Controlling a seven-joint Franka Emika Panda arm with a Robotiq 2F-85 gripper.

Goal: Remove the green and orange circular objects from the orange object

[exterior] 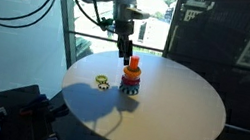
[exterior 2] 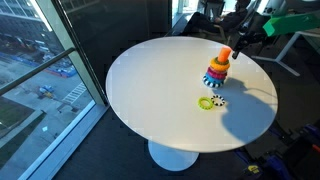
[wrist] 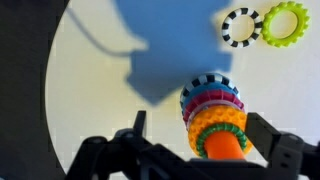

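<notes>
The peg (wrist: 222, 147) is seen standing upright, a little in from the desk (exterior: 184, 115) edge nearest the arm. The orange ring (wrist: 218, 122) is threaded on it as the topmost of the stack (exterior: 130, 79). Because it is held captive by the peg, it can only be freed by a straight lift along the peg's length.

The green ring (wrist: 286, 24) is found lying flat on the desk just beside a striped ring (wrist: 240, 27). Both are set apart from the stack and somewhat farther in from that edge. That half of the task is therefore judged done, and the orange ring is what is left to take off.

The jaws are hung beside the peg and pointed downward, an alignment judged to be meant for closing on the orange ring from two opposite sides. In the wrist view they are spread wide, one to each side of the stack, with a gap broader than the orange ring. Nothing is grasped and no contact with ring or peg is shown. In both exterior views they are seen close beside the peg's top. Their tips have not reached the ring's level.
</notes>
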